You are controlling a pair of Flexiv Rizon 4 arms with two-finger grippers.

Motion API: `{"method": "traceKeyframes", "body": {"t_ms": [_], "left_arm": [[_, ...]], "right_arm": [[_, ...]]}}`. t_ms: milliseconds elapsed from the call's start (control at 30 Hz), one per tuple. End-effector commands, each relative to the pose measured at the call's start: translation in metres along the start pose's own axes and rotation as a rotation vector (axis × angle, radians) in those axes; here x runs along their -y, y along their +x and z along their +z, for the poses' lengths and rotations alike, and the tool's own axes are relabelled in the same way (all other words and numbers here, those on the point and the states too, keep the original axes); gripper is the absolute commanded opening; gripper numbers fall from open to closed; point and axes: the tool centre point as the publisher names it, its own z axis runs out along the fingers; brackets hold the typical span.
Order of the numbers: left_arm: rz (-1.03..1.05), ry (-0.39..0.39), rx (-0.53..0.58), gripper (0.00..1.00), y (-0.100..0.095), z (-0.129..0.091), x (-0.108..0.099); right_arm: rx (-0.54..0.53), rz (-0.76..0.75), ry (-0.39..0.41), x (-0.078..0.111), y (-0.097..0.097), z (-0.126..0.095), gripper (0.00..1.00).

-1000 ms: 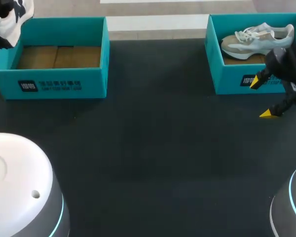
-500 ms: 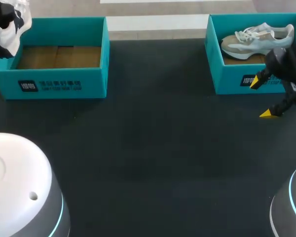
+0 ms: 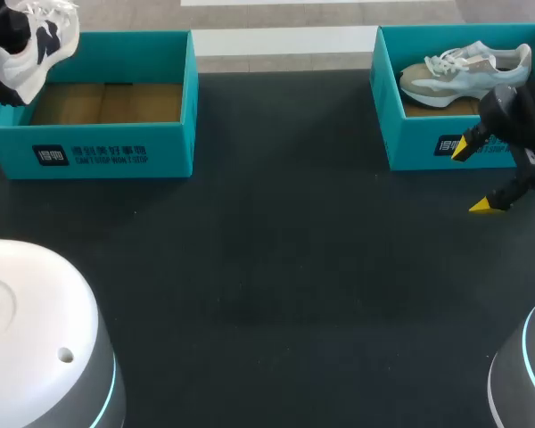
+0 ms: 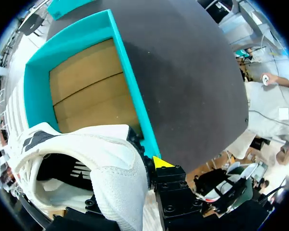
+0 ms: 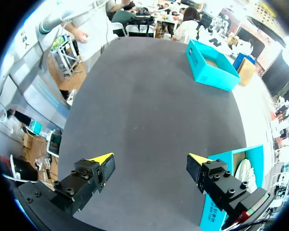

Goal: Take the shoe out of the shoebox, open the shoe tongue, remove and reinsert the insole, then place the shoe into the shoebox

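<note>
Dark table [image 3: 276,267] up front. My right claw [image 3: 471,176] hangs with its fingers apart just in front of the right shoebox [image 3: 419,143], which has a grey shoe [image 3: 464,71] inside. Farther back on the left, my left claw [image 4: 144,166] is clamped on the white shoe [image 3: 31,49] above the left shoebox's [image 3: 116,143] corner. The shoe has swung inward a bit since a moment ago.

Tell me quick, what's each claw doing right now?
Left claw: closed on the white sneaker.
Right claw: open, holding nothing.
</note>
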Motion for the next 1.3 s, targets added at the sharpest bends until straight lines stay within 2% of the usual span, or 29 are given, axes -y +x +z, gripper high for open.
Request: {"method": "traceKeyframes", "body": {"t_ms": [33,100,133,767,967,1133,1300], "left_arm": [[1.045,-0.270,0.028,0.00,0.002,0.000,-0.007],[1.185,-0.269,0.038,0.00,-0.002,-0.004,-0.013],[1.232,-0.294,0.061,0.00,0.000,-0.005,-0.017],[1.232,-0.294,0.061,0.00,0.000,-0.005,-0.017],[1.353,-0.251,0.155,0.00,-0.017,-0.012,-0.017],[1.441,-0.236,0.159,0.00,-0.028,-0.009,-0.015],[1.416,-0.224,0.158,0.00,-0.036,-0.004,-0.010]], "right_arm": [[-0.001,0.000,0.002,0.000,-0.001,0.001,1.00],[-0.001,0.000,0.002,0.000,-0.001,0.001,1.00],[-0.001,0.000,0.002,0.000,-0.001,0.001,1.00],[-0.001,0.000,0.002,0.000,-0.001,0.001,1.00],[-0.001,0.000,0.002,0.000,-0.001,0.001,1.00],[-0.001,0.000,0.002,0.000,-0.001,0.001,1.00],[-0.001,0.000,0.002,0.000,-0.001,0.001,1.00]]}}
